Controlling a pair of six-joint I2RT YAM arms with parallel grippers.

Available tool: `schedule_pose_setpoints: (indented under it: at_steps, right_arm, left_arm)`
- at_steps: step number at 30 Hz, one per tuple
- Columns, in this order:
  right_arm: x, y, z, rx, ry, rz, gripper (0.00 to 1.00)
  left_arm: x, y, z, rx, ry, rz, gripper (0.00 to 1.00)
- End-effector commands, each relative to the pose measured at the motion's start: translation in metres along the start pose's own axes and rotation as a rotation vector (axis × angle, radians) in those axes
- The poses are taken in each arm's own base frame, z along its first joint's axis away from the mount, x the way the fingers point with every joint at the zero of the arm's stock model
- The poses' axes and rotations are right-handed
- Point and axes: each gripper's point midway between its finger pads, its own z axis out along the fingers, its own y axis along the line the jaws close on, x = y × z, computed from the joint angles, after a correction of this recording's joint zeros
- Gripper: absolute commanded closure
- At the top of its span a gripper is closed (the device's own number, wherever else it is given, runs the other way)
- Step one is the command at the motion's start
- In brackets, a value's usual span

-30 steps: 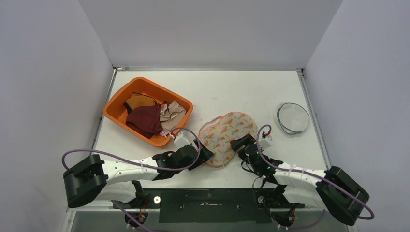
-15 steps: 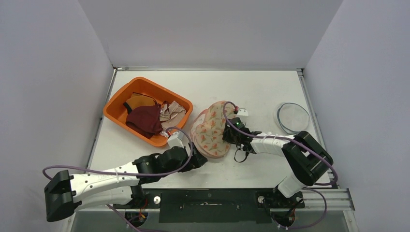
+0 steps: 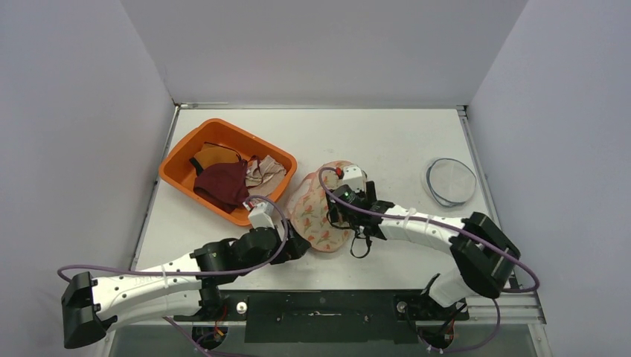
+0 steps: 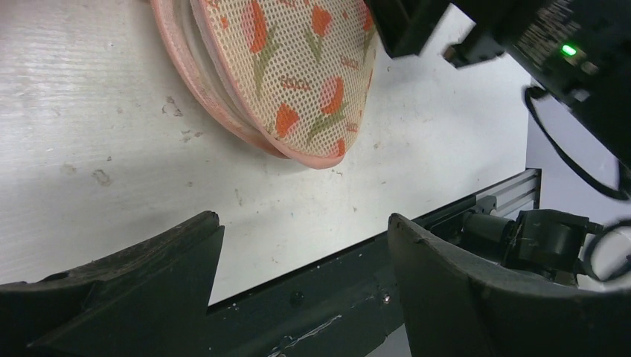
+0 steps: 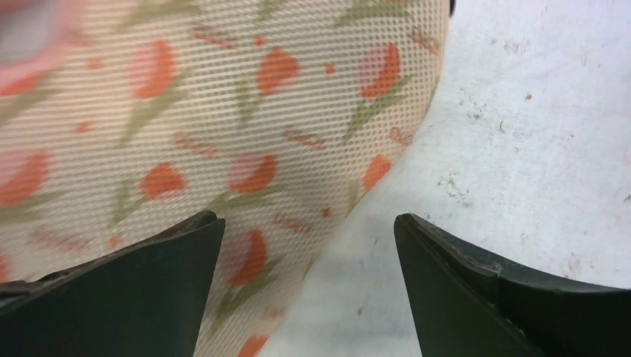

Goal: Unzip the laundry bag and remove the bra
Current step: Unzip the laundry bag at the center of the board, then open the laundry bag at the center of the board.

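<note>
The laundry bag (image 3: 314,212) is a cream mesh pouch with orange tulips and a pink rim, folded over on itself near the table's middle. It shows in the left wrist view (image 4: 286,71) and fills the right wrist view (image 5: 186,126). My left gripper (image 3: 298,244) is open and empty just left of the bag's near edge (image 4: 305,223). My right gripper (image 3: 336,216) is open at the bag's right edge, over its mesh (image 5: 309,223). No bra shows outside the bag.
An orange bin (image 3: 187,152) holding maroon, orange and beige garments stands at the back left. A round wire-rimmed mesh piece (image 3: 451,181) lies at the right. The table's near edge and black rail (image 4: 357,297) are close behind the left gripper.
The right arm swung left across the bag, shifting and turning it to the left. The left arm drew back toward the near left. The bag now lies narrower and further left.
</note>
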Motion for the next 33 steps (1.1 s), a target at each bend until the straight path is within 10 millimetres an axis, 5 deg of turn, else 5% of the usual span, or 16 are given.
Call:
schedule_pose_setpoints:
  at_steps: [1,7,16,24,33]
  right_arm:
    - [-0.050,0.017,-0.060,-0.061,-0.161,0.011,0.14]
    - [-0.057,0.085,-0.117,-0.402,-0.242,-0.021,0.24]
    - [-0.028,0.154,-0.105,-0.431,-0.185,-0.171,0.32]
    - [-0.031,0.176,-0.090,-0.379,-0.205,-0.189,0.37]
    - [-0.025,0.175,-0.070,-0.273,-0.179,-0.209,0.67]
  left_arm:
    - [-0.021,-0.010,-0.014,0.017,-0.066,0.014,0.21]
    - [-0.046,-0.001,-0.037,0.015,-0.169,-0.006,0.22]
    - [-0.076,0.015,-0.071,0.092,-0.328,-0.101,0.23]
    - [-0.073,0.026,-0.075,0.062,-0.316,-0.107,0.23]
    - [-0.071,0.030,-0.074,0.056,-0.315,-0.114,0.23]
